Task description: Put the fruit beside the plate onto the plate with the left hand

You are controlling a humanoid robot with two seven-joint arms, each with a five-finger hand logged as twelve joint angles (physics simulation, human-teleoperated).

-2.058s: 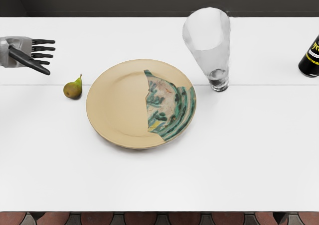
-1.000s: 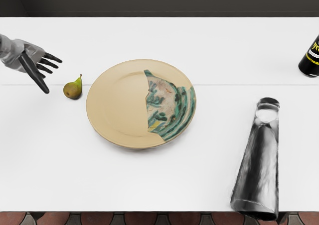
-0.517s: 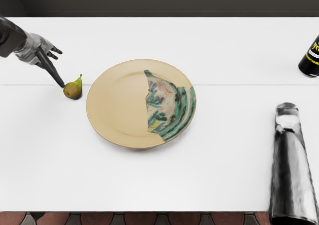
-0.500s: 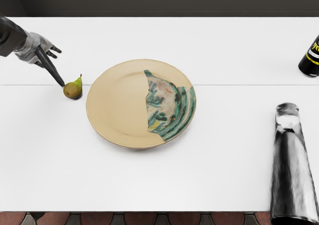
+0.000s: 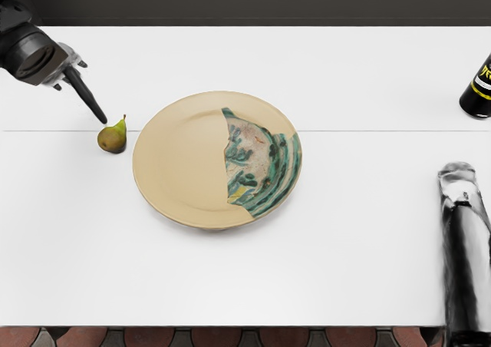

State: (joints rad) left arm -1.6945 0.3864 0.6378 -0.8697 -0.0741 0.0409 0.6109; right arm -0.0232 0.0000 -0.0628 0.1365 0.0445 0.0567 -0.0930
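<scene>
Left hand (image 5: pixel 63 65) has lifted slightly above pear (image 5: pixel 112 137) beside plate (image 5: pixel 180 166).

Pear (image 5: pixel 112 137): small, green-brown, upright; just beside left hand (image 5: pixel 63 61) outstretched fingertip (image 5: pixel 100 117), apart. Plate (image 5: pixel 176 159): tan, part green-patterned; farther from fingers.

Plate (image 5: pixel 180 166) matt tan ceramic, painted patch; table (image 5: pixel 253 63) smooth matt white; bottle (image 5: pixel 479 86) glossy dark; pear (image 5: pixel 112 137) smooth-skinned

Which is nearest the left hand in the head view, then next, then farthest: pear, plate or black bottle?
1. Pear, just below the left hand.
2. Plate, table centre.
3. Black bottle, far right edge.
</scene>
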